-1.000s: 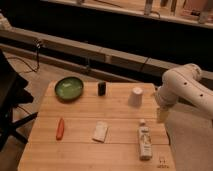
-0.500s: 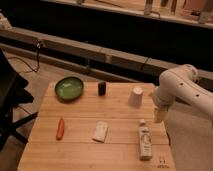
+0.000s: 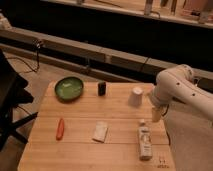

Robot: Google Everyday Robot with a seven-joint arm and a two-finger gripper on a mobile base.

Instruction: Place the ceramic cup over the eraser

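Observation:
The white ceramic cup stands on the wooden table at the back right. The small black eraser stands upright to its left, near the back edge, apart from the cup. My gripper hangs from the white arm at the right, just right of and in front of the cup, above the table's right edge. It holds nothing that I can see.
A green bowl sits at the back left. An orange carrot-like piece lies at the front left. A flat pale rectangular piece lies mid-front. A clear bottle lies at the front right, below the gripper.
The arm and gripper have shifted slightly left, toward the cup. The objects on the table have not moved.

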